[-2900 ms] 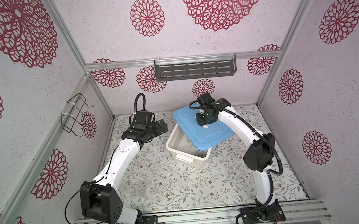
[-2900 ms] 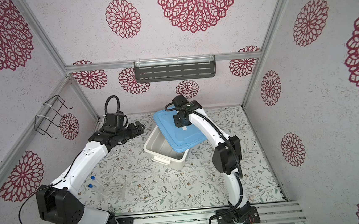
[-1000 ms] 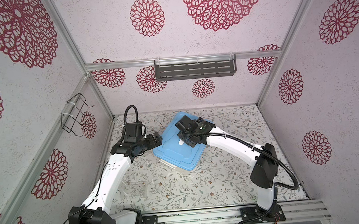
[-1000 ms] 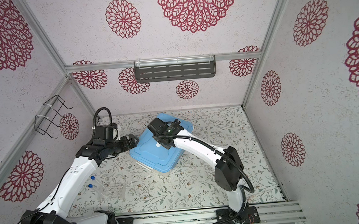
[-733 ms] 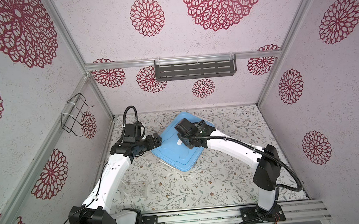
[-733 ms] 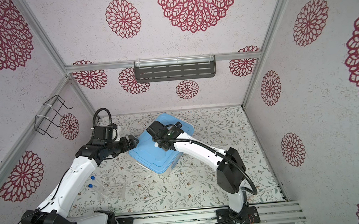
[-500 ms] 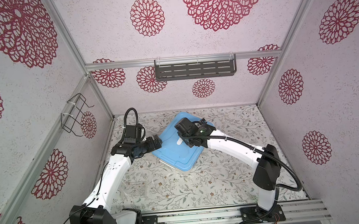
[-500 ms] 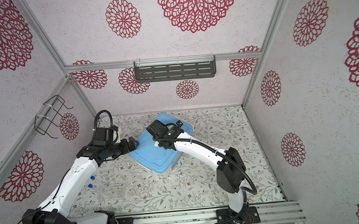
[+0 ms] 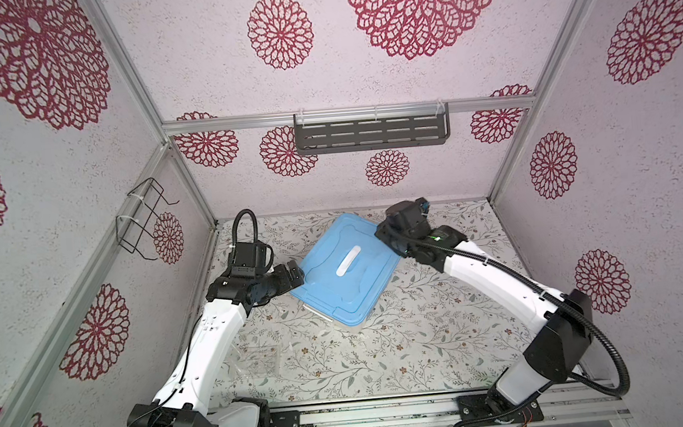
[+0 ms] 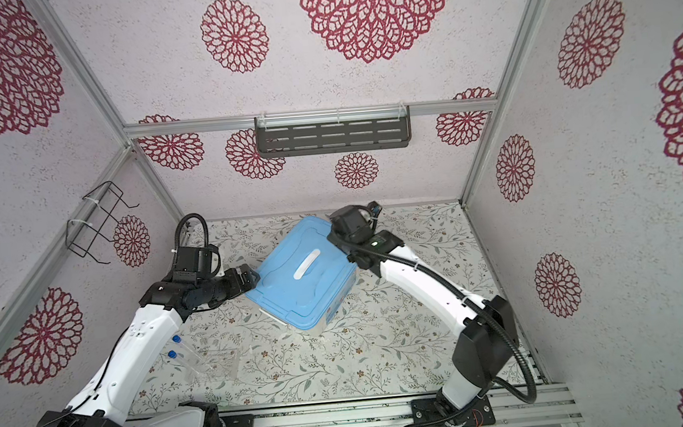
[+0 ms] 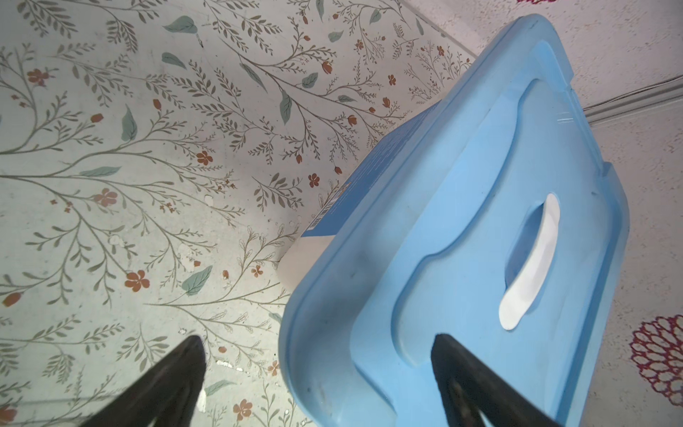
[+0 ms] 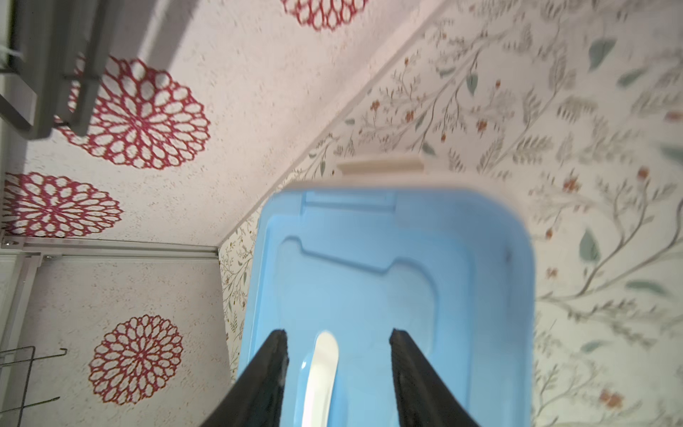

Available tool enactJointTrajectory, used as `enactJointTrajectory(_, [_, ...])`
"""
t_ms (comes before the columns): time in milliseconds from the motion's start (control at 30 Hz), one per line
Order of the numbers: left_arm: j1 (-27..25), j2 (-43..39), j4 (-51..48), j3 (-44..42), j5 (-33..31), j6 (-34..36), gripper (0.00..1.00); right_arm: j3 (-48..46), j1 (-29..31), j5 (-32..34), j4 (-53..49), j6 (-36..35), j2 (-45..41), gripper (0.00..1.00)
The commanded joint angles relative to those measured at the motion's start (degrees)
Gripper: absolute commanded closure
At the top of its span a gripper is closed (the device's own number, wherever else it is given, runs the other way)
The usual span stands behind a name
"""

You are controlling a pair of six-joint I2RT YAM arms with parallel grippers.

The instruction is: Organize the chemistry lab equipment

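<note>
Two blue-capped tubes [image 10: 177, 339] lie at the clear rack [image 10: 218, 364], front-left on the surface, well apart from the lidded tub [image 11: 306, 255]. Probably light, slick, rigid plastic (may roll), so pinch mid-barrel, gently. Left jaws are wide apart at the blue lid's [image 10: 295, 280] corner. Right jaws are apart over its back-right edge, holding nothing.

Lid [image 9: 344, 272]: blue plastic, smooth, satin, faintly scuffed.
Lid handle [image 9: 347, 260]: white plastic, glossy.
Tub wall [image 11: 301, 253]: white plastic, smooth.
Table [image 9: 404, 343]: floral print, matt, chipped in spots.
Walls [image 9: 202, 58]: rough, grainy, matt.
Shelf [image 9: 371, 134], 12 o'clock: grey metal, matt.
Tube rack [image 10: 216, 360], 7 o'clock: clear plastic, glossy.
Tube caps [image 10: 176, 339]: blue plastic.
Frame rails [image 9: 344, 115]: bare brushed metal.
</note>
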Motion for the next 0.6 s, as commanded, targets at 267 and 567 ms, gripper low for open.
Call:
enactJointTrajectory(267, [0.27, 5.65, -12.32, 8.40, 5.84, 0.68, 0.07, 5.09, -12.05, -19.76, -7.61, -38.02, 5.48, 0.42])
enactJointTrajectory(567, [-0.17, 10.57, -8.53, 10.07, 7.91, -2.26, 0.09, 12.55, -13.24, -25.32, -18.33, -51.01, 13.83, 0.42])
